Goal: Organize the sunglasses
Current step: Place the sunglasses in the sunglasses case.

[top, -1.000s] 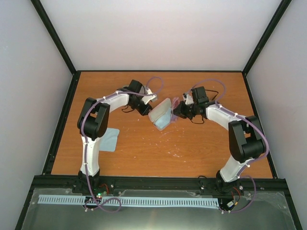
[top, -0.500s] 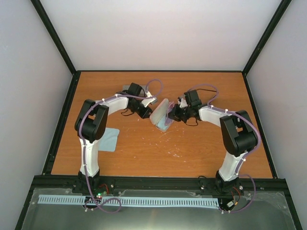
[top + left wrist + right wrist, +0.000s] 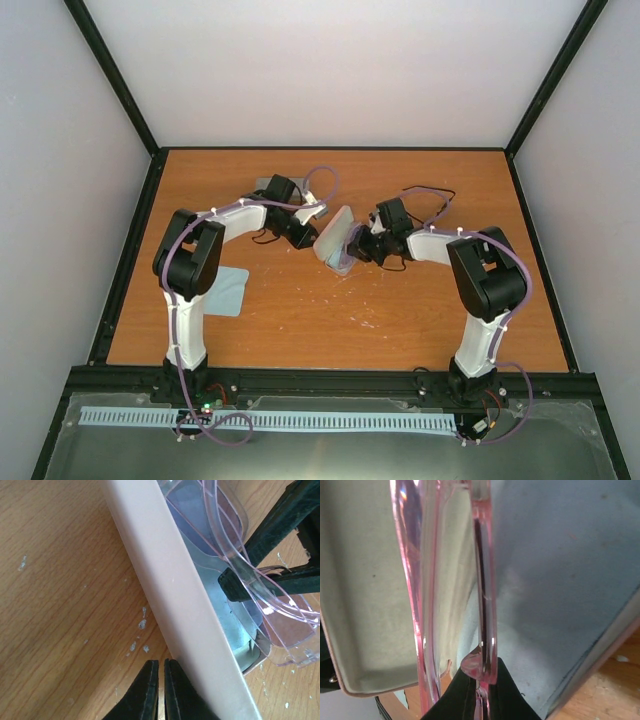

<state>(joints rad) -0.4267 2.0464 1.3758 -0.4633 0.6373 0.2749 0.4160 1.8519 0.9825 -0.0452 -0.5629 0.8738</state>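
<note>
Right pincer (image 3: 479, 682) clamped on the pink translucent plastic sunglasses (image 3: 482, 580), lowering them into an open case.

Coming in from 3 o'clock, it holds the sunglasses edge-on just above the light-blue cloth (image 3: 560, 580) lining the pale oblong hard case (image 3: 365, 605). At the case's 10 o'clock, the left pincer (image 3: 161, 690) has its fingers almost together beside the raised lid; whether they pinch the rim cannot be told. The task looks about half done: the sunglasses are not yet released and the lid is not yet closed. A second light-blue square cloth (image 3: 228, 290) lies at 8 o'clock on the orange wooden table (image 3: 420, 300).
</note>
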